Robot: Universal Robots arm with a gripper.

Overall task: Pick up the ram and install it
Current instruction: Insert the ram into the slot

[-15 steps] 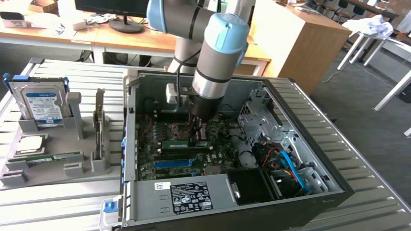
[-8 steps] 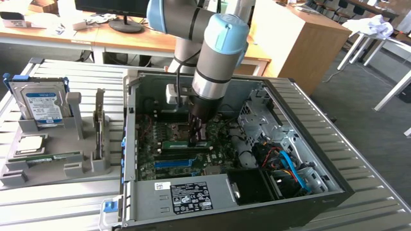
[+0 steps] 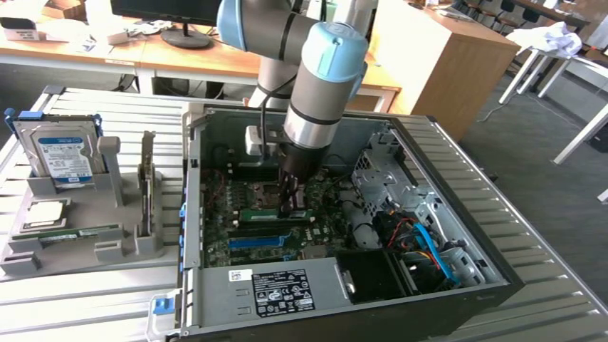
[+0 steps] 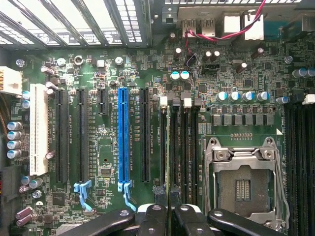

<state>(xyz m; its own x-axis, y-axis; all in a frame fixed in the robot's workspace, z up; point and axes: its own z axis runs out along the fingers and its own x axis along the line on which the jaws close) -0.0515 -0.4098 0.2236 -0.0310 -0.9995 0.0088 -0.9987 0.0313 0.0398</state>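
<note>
Open computer case [image 3: 494,278], hard drive [image 3: 59,153]

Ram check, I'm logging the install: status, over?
End effector shut on ram. Ram edge-on at motherboard's memory slots. Nothing seen blocking.

The thin green ram stick [image 3: 285,213] is masked only in small part by the dark gripper [image 3: 287,201] in the exterior view; seating in its slot cannot be judged. In the wrist view the black gripper fingers [image 4: 152,220] are cut off at the six o'clock edge, and the stick between them shows edge-on only, chips not visible. White label text on the grey power supply [image 3: 282,291] is too small to read. The blue-labelled hard drive [image 3: 63,158] is partly hidden by its grey holder [image 3: 71,242].
</note>
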